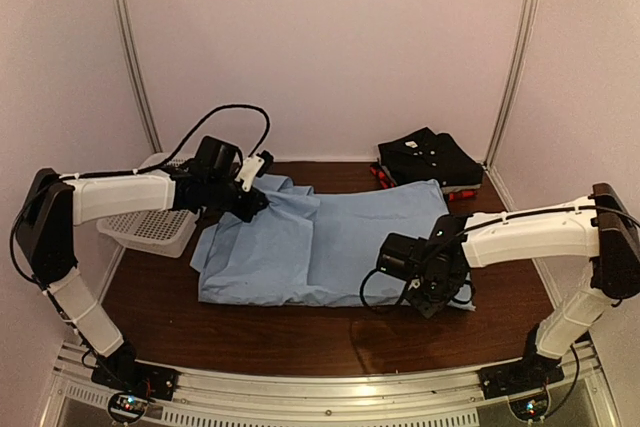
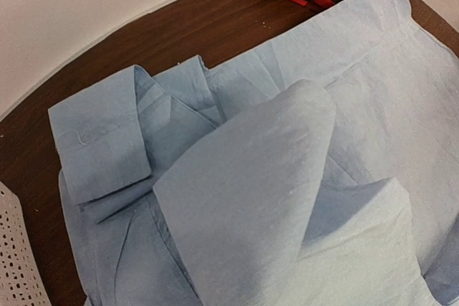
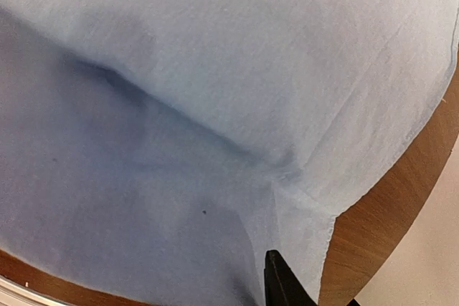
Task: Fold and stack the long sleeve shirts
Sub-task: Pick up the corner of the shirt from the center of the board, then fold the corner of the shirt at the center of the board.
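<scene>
Top cam first: closest to the lens are the left arm base and right arm base, on the near edge of the dark wood table. The light blue shirt lies spread between the two pincers. The left gripper sits at its far-left corner, pressed together on a fold of the cloth. A white mesh basket is just to its left. The right gripper is down on the near-right corner, partly open. Farther out past it, a folded black shirt tops a red-plaid shirt.

Left wrist cam: a lifted fold of blue cloth fills the front, with a sleeve cuff beyond it on the left.

Right wrist cam: one dark fingertip sits right at the shirt's hem, bare tabletop just to its right.
</scene>
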